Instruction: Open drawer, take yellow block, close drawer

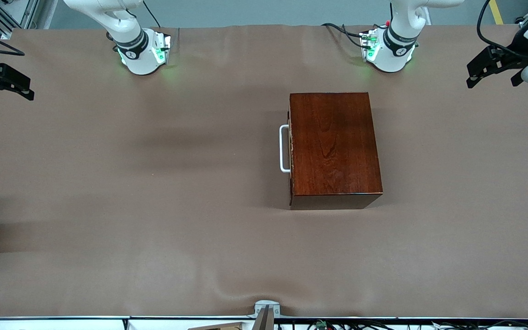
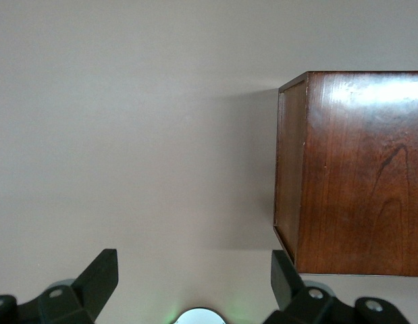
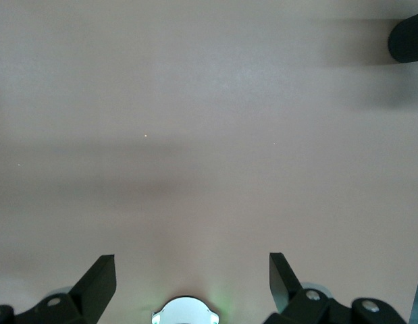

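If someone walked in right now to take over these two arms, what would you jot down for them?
Left gripper: jaws open, holding nothing, waiting over the left arm's end of the table.
Right gripper: jaws open, holding nothing, over the right arm's end.
The wooden box sits nearer the left arm's base. Its drawer is shut, white handle facing the right arm's end.
The yellow block is not in view.
Done: nothing yet.
Left: pull the drawer open, take the block, close the drawer.
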You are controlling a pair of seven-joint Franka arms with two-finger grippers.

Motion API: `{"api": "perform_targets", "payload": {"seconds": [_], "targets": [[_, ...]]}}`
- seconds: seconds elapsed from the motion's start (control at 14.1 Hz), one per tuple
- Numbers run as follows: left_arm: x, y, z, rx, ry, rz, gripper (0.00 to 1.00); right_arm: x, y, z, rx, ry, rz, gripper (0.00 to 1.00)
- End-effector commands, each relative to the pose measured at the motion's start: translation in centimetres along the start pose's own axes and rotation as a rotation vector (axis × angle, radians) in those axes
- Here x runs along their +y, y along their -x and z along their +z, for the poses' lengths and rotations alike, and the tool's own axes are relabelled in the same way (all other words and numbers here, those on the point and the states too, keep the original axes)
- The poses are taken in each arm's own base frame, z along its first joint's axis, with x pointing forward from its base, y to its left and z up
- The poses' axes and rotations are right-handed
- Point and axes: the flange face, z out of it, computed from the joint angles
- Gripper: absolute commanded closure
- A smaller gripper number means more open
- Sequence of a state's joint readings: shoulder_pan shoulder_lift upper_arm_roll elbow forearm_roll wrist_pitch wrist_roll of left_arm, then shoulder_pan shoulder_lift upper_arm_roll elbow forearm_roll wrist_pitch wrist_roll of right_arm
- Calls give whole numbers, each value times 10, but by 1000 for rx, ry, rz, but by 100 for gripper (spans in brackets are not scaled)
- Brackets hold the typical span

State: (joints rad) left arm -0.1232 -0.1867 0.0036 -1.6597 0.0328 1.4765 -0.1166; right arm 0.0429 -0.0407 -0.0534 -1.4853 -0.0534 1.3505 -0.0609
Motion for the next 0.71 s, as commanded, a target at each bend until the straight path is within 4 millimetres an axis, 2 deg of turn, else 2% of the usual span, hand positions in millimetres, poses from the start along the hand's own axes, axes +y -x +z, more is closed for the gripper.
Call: {"api": "perform_targets", "payload": {"seconds": [0.0,0.28,0.5,0.64], "targets": [[-1,-2,-5,-4,7,5,0,6,0,-5,7,17,0,0],[7,-5,-8,1,16,19,0,5,0,-4,7,11,0,0],[57,-20,-20,21,25,72,0,2,-4,-5,12,5,3,0],[97,-29,-16,18,28,143,0,2,-3,-7,15,6,5,0]]}}
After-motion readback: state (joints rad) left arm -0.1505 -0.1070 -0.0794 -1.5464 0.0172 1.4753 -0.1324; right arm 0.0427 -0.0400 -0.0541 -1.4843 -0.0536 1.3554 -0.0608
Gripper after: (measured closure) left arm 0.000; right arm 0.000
